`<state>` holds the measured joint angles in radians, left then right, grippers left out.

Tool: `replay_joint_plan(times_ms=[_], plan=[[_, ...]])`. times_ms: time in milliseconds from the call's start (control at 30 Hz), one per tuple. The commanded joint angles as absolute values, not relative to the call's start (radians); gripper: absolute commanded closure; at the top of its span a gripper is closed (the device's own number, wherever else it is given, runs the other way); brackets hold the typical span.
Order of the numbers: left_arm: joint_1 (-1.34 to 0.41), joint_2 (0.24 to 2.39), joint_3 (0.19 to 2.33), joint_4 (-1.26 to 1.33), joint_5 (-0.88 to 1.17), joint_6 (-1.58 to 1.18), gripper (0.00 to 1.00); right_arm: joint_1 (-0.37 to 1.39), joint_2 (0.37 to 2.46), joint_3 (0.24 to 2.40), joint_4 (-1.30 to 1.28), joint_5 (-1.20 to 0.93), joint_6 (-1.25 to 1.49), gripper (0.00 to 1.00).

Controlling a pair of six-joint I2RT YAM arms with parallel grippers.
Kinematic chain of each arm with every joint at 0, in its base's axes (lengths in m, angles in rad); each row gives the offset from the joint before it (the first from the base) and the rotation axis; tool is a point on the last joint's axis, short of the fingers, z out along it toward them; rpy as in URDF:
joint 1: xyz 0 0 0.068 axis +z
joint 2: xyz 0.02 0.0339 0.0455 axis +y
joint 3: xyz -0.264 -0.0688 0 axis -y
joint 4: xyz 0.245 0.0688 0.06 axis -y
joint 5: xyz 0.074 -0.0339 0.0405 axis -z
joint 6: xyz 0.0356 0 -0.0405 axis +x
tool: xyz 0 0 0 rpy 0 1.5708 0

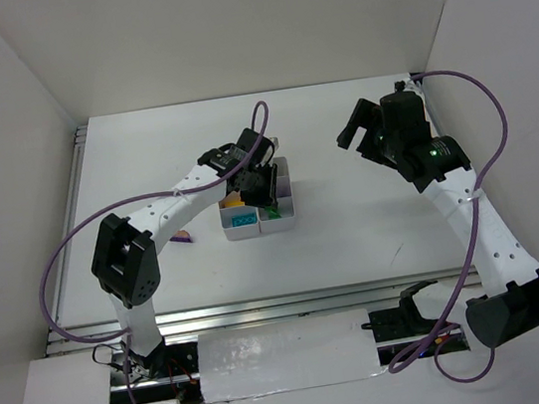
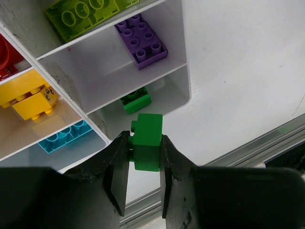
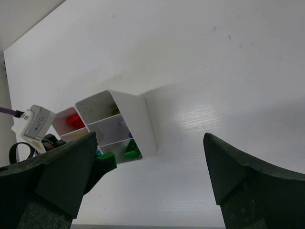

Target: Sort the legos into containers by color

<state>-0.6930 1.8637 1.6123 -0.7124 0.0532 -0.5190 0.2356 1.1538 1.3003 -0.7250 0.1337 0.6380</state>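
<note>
Left end effector (image 2: 144, 155) grips a small dark-green plastic brick (image 2: 147, 136) just above the white plastic container (image 2: 183, 62), whose corner cell holds another green brick (image 2: 136, 101); right end effector (image 3: 150, 167) gapes empty.

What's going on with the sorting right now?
The left tool is shut on a dark green Lego brick, holding it over the white six-compartment organizer, above the corner cell where another dark green brick lies. Other cells hold a purple brick, lime bricks, a yellow brick, a teal brick and a red brick. The right tool hangs open off to the right, holding nothing.
</note>
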Motion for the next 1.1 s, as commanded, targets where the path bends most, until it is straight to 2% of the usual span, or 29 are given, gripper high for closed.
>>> replay_joint_plan(times_ms=[0, 433, 533, 767, 867, 900, 1000, 1033, 1067], plan=[[-0.698, 1.856, 1.638, -0.713, 0.046, -0.499, 1.0, 0.229, 1.131, 1.293, -0.683, 0.127, 0.632, 0.0], [-0.698, 1.864, 1.663, -0.735, 0.012, -0.492, 1.0, 0.23, 1.117, 1.289, -0.684, 0.11, 0.624, 0.0], [-0.699, 1.852, 1.645, -0.726, 0.005, -0.491, 0.91, 0.229, 1.108, 1.275, -0.68, 0.104, 0.624, 0.0], [-0.699, 1.855, 1.626, -0.707, 0.005, -0.482, 0.85, 0.229, 1.126, 1.29, -0.69, 0.094, 0.62, 0.0], [-0.698, 1.856, 1.628, -0.701, 0.008, -0.482, 0.74, 0.229, 1.126, 1.295, -0.693, 0.095, 0.618, 0.0], [-0.699, 1.858, 1.626, -0.7, 0.015, -0.482, 0.66, 0.229, 1.126, 1.296, -0.693, 0.095, 0.618, 0.0], [-0.699, 1.855, 1.612, -0.689, 0.023, -0.482, 0.52, 0.229, 1.131, 1.298, -0.693, 0.095, 0.618, 0.0], [-0.699, 1.852, 1.608, -0.687, 0.025, -0.482, 0.43, 0.229, 1.132, 1.299, -0.692, 0.095, 0.618, 0.0], [-0.699, 1.852, 1.603, -0.684, 0.025, -0.482, 0.38, 0.229, 1.132, 1.299, -0.692, 0.094, 0.618, 0.0]])
